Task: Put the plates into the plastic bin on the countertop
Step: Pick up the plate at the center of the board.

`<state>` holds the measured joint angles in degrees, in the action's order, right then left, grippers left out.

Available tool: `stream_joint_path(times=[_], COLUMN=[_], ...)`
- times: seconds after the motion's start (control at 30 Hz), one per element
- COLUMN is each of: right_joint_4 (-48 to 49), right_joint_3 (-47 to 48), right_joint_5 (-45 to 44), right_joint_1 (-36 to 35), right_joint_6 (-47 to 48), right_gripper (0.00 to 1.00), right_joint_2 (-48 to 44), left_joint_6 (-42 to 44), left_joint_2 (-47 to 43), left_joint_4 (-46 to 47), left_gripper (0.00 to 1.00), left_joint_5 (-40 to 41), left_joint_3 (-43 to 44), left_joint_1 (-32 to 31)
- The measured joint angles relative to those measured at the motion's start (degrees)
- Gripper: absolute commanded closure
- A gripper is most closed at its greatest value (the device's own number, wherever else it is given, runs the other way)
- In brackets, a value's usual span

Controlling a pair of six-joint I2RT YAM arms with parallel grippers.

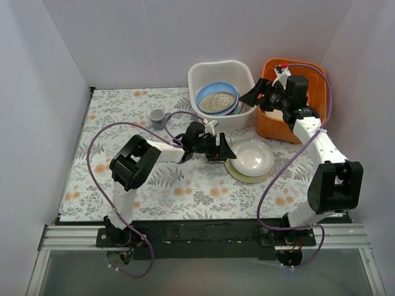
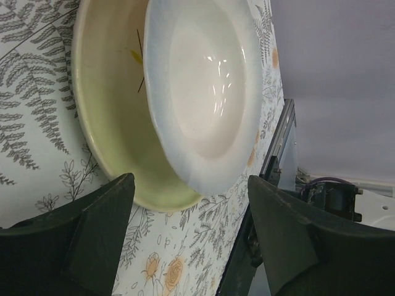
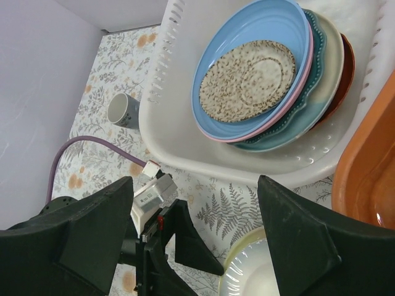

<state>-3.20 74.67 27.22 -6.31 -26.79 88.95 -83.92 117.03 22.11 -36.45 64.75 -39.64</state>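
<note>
white plate (image 2: 203, 92) atop cream-green plate (image 2: 111, 135): glazed, stiff, probably slippery, brittle; pinch its left rim. left jaws, right jaws: wide, empty.

We note bin (image 1: 203, 73) upper centre, plate stack (image 1: 217, 98) inside; tub (image 1: 274, 126) right, cup (image 1: 158, 116) left; two plates (image 1: 252, 156) below on surface (image 1: 185, 182).
</note>
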Motion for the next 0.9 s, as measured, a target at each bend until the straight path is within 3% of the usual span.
stream_joint_path(times=[0.23,0.5,0.6,0.67,0.9], right_joint_4=[0.09,0.26,0.35,0.42,0.48], right_joint_3=[-0.55,-0.66,-0.7,-0.87,-2.08], right_joint_5=[0.42,1.09,1.42,1.49,2.21], right_joint_1=[0.63,1.44,1.49,1.49,1.77], right_joint_6=[0.0,-0.02,-0.04,-0.04,-0.2], right_gripper=[0.12,0.12,0.12,0.12,0.12], right_joint_2=[-0.7,-1.27,-1.27,-1.27,-1.38], left_joint_6=[-1.01,-1.66,-1.75,-1.77,-2.93], left_joint_2=[3.78,6.25,6.67,7.26,7.85], left_joint_4=[0.74,0.85,0.59,0.52,2.01], left_gripper=[0.33,0.53,0.75,1.0,1.0], left_joint_5=[-0.2,-0.04,0.07,0.2,-1.27], left_joint_3=[4.28,5.33,5.55,5.99,7.65], left_joint_1=[-1.92,-3.19,-3.34,-3.34,-3.63])
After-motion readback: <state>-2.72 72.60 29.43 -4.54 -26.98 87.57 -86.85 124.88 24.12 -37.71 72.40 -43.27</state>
